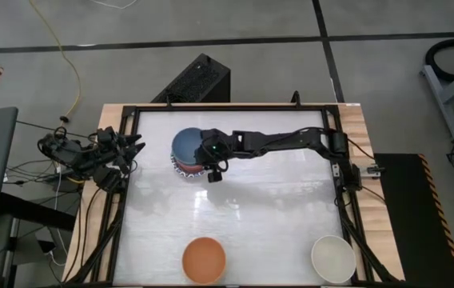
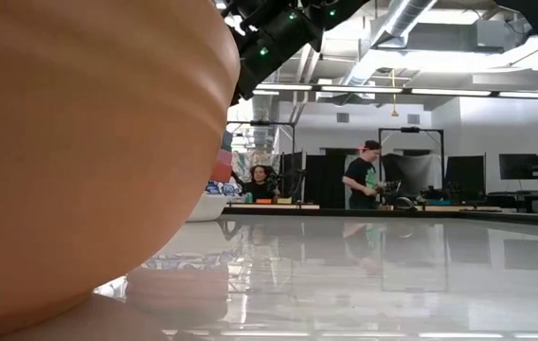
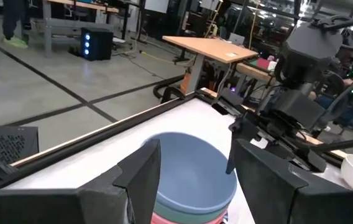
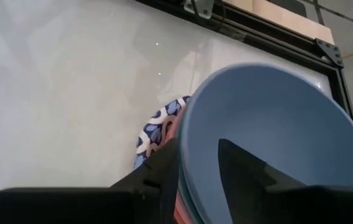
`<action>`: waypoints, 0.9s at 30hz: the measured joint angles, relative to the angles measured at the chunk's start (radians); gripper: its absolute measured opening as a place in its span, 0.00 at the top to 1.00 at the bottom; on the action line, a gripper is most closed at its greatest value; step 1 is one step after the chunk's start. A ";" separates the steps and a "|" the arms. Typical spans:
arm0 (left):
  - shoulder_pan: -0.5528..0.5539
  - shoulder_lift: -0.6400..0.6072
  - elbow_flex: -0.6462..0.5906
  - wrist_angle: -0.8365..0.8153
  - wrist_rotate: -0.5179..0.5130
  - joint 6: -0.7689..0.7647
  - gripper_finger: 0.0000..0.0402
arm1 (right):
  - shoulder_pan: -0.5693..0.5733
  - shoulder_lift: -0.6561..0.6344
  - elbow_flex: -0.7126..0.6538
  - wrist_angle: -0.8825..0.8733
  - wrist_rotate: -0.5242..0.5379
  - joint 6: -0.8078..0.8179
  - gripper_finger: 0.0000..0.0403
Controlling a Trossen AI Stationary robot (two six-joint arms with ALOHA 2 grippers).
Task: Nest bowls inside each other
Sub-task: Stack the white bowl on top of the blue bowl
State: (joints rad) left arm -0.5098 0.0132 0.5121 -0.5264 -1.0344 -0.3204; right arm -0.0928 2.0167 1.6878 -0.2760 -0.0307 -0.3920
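Observation:
A stack of bowls stands at the table's far left in a blue-and-white patterned bowl (image 4: 153, 132). The blue bowl (image 1: 187, 145) is on top, nested in a dark green one (image 3: 192, 208), with pink (image 3: 164, 219) below. My right gripper (image 4: 195, 152) is open astride the blue bowl's rim, on the side toward the table's near edge. An orange bowl (image 1: 204, 259) and a cream bowl (image 1: 332, 258) sit upright near the front edge. My left gripper (image 3: 195, 149) is open and holds nothing; it waits at the table's left edge (image 1: 131, 152), facing the stack. My right gripper has one finger (image 4: 242, 165) inside the blue bowl and one (image 4: 163, 167) outside its rim (image 4: 187, 155), slanting down from the table's right. A gap shows beside the inner finger. I cannot tell whether the outer finger touches the wall. The bowl rests nested on the stack.
A black frame (image 1: 123, 200) runs around the white tabletop. Bare table lies between the stack and the two front bowls. In the low view the orange bowl (image 2: 80, 161) fills the left side, and people stand at benches far behind.

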 joint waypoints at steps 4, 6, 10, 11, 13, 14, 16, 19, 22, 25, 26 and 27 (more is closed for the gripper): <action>0.000 0.000 0.000 -0.018 0.000 0.000 0.52 | 0.008 -0.008 0.000 -0.002 0.001 -0.006 0.67; 0.000 0.000 0.000 -0.019 -0.001 0.000 0.52 | 0.007 -0.018 0.000 0.015 0.001 -0.010 0.67; 0.000 0.000 0.000 -0.028 0.005 0.001 0.52 | -0.007 -0.084 0.000 0.056 0.001 -0.023 0.67; 0.000 0.000 0.000 -0.036 0.010 0.000 0.52 | -0.010 -0.106 0.001 0.057 0.001 -0.013 0.67; 0.000 0.000 0.000 -0.054 0.035 -0.017 0.52 | -0.020 -0.139 0.001 0.055 -0.014 0.012 0.67; 0.000 0.000 0.000 -0.066 0.041 -0.027 0.52 | -0.022 -0.156 0.001 0.054 -0.031 0.027 0.67; 0.000 0.000 0.000 -0.089 0.060 -0.047 0.52 | -0.017 -0.193 0.001 0.000 -0.055 0.059 0.67; 0.000 0.000 0.000 -0.124 0.105 -0.080 0.52 | 0.013 -0.259 0.001 -0.182 -0.070 0.139 0.67; 0.000 0.000 0.000 -0.132 0.166 -0.097 0.52 | 0.059 -0.327 0.001 -0.462 -0.053 0.348 0.67; 0.000 0.000 0.000 -0.122 0.197 -0.123 0.52 | 0.119 -0.361 0.000 -0.736 0.014 0.620 0.67; 0.000 0.000 0.000 -0.118 0.200 -0.125 0.52 | 0.145 -0.367 0.000 -0.807 0.047 0.701 0.67; 0.000 0.000 0.000 -0.113 0.201 -0.126 0.52 | 0.179 -0.369 0.000 -0.876 0.087 0.776 0.67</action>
State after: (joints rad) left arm -0.5102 0.0132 0.5121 -0.6391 -0.8335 -0.4461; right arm 0.0865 1.6481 1.6874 -1.1515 0.0565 0.3836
